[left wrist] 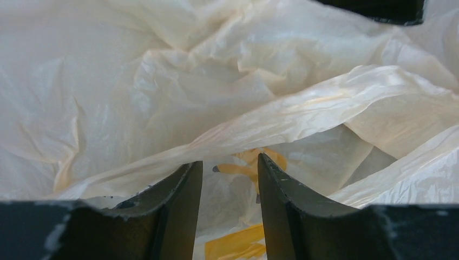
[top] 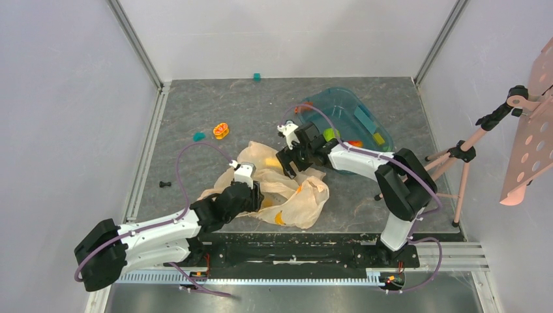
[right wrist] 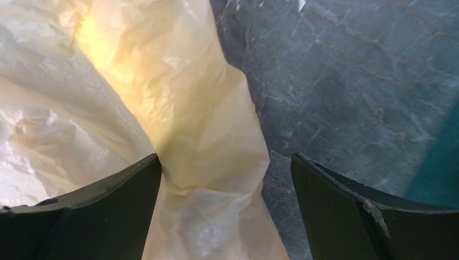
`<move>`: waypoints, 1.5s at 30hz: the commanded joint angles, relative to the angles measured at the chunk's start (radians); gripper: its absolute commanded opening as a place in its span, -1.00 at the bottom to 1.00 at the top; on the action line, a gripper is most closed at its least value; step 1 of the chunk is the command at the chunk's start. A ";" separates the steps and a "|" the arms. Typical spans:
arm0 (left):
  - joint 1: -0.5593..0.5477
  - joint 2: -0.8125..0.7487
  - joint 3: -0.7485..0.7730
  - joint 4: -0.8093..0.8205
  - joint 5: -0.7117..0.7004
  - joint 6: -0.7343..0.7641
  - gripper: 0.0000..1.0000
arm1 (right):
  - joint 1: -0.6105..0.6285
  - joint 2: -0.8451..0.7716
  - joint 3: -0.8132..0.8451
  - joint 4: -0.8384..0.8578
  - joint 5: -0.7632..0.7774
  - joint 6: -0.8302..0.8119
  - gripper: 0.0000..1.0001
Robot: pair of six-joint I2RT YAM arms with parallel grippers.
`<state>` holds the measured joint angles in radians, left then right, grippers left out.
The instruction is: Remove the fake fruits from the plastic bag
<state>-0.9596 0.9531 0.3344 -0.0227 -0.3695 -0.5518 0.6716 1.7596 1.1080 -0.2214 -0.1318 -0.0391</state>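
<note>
Item, far left: a small black part (top: pixel 165 184) lies alone on the grey marbled surface (top: pixel 195 104). Next, a teal block (top: pixel 198 136) sits just beside an orange-yellow ring toy (top: pixel 221 130), both behind the bag and apart from it. Left gripper (top: pixel 258 195) (left wrist: pixel 230 162): lowered onto the near-left part of the plastic bag (top: pixel 297 199). Its fingers stand a narrow gap apart with nothing pinched between them, and a raised fold of film crosses just beyond the tips. Plastic bag: pale peach, crumpled, lying at the near middle of the surface between the two grippers, with orange-yellow print on it. A yellow patch (top: pixel 269 162) shows through the film near its upper middle; whether that is fruit or print cannot be told. Small teal block (top: pixel 257 77): by the back wall. Right gripper (top: pixel 287 164) (right wrist: pixel 224 157): over the bag's far edge with its fingers spread wide. A strip of bag runs between them, touching one finger and clear of the other, not clamped. Teal transparent tub (top: pixel 375 134): at the right rear, beside the right arm, holding small coloured pieces too small to identify. Far right, off the surface: a tripod (top: pixel 456 156) carrying a pink perforated board (top: pixel 531 150).
</note>
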 commanded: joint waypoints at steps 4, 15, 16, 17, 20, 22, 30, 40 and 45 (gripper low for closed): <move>0.007 -0.005 0.040 -0.003 -0.051 -0.022 0.05 | 0.000 0.046 -0.042 0.088 -0.086 -0.032 0.55; 0.009 0.015 0.046 0.008 -0.041 0.033 0.07 | 0.000 -0.023 -0.126 0.135 -0.280 -0.053 0.06; 0.008 0.017 0.043 0.007 -0.019 0.037 0.04 | 0.000 -0.031 -0.129 0.137 -0.293 -0.041 0.07; 0.008 0.019 0.038 0.006 0.003 0.039 0.01 | 0.000 -0.038 -0.127 0.135 -0.293 -0.026 0.08; 0.006 0.000 0.017 0.010 0.091 0.024 -0.07 | 0.000 -0.060 -0.111 0.130 -0.278 0.026 0.18; 0.002 -0.033 -0.001 0.019 0.137 0.014 -0.10 | 0.001 -0.075 -0.097 0.131 -0.283 0.069 0.24; -0.011 -0.263 -0.033 -0.057 0.218 0.000 -0.12 | 0.000 -0.149 -0.026 0.080 -0.232 0.128 0.90; -0.011 -0.212 -0.067 -0.065 0.202 -0.036 -0.33 | 0.056 -0.364 -0.078 0.005 -0.348 -0.120 0.90; -0.011 -0.234 -0.071 -0.064 0.183 -0.056 -0.42 | 0.206 -0.389 -0.095 -0.060 -0.300 -0.244 0.89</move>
<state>-0.9672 0.7422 0.2615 -0.0990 -0.1768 -0.5537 0.7818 1.3880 1.0355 -0.2165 -0.4263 -0.1463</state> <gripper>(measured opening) 0.305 0.946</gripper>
